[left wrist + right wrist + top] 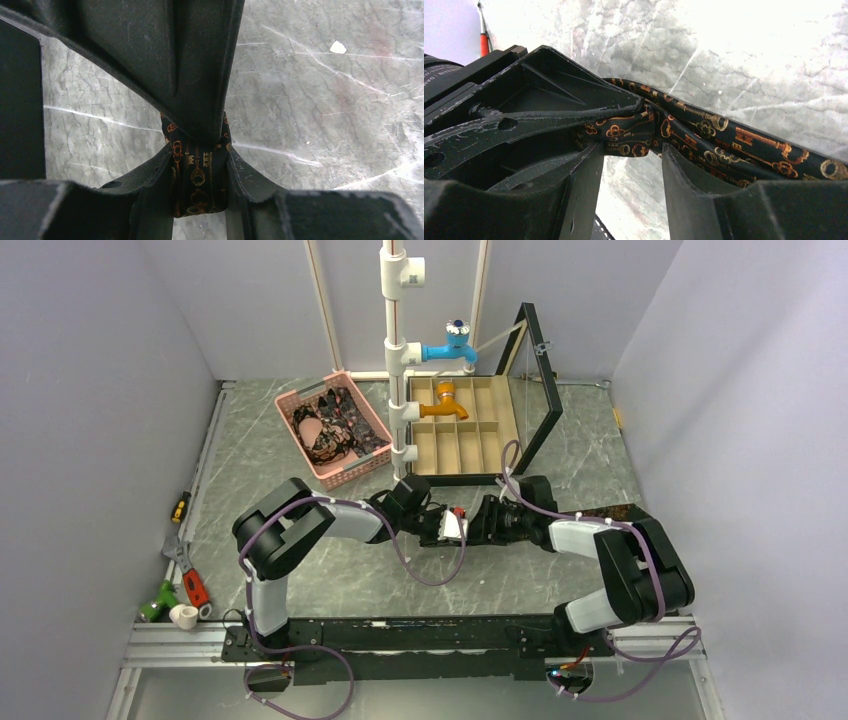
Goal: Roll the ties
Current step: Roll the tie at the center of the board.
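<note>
The left pincer (199,152) grasps the tie (197,182) at a folded end. The right pincer (631,150) straddles the same fold, but it is not clamped yet. The tie's length trails back past the right pincer, away from the left.

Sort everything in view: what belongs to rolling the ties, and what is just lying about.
Job: key-patterned tie, held by left gripper, with right gripper open around it; more ties in pink basket; probably the divided box.
Lying about: screwdriver; red-handled pliers; white fitting; pipe stand with taps.

A pink basket (355,472) and a wooden divided box (465,445) flank the white pipe (393,340).
</note>
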Robot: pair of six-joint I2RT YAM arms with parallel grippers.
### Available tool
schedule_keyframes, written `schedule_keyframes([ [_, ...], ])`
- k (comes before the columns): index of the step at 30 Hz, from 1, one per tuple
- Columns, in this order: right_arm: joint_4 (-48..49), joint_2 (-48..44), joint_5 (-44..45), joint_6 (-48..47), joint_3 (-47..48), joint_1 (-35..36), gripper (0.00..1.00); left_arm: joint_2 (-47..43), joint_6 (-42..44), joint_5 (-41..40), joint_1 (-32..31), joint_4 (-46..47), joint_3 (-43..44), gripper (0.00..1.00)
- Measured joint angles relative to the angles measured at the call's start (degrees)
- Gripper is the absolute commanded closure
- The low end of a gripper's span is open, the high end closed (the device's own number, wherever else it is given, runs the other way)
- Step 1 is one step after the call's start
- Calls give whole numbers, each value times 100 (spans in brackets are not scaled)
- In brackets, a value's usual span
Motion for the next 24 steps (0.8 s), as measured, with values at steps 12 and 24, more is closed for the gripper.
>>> schedule_keyframes([
  [12, 306, 92, -203, 162, 17, 48, 46, 15, -98, 24, 15, 0, 15, 92],
  [24, -59, -466, -356, 24, 109, 103, 46, 15, -98, 22, 15, -9, 20, 91],
])
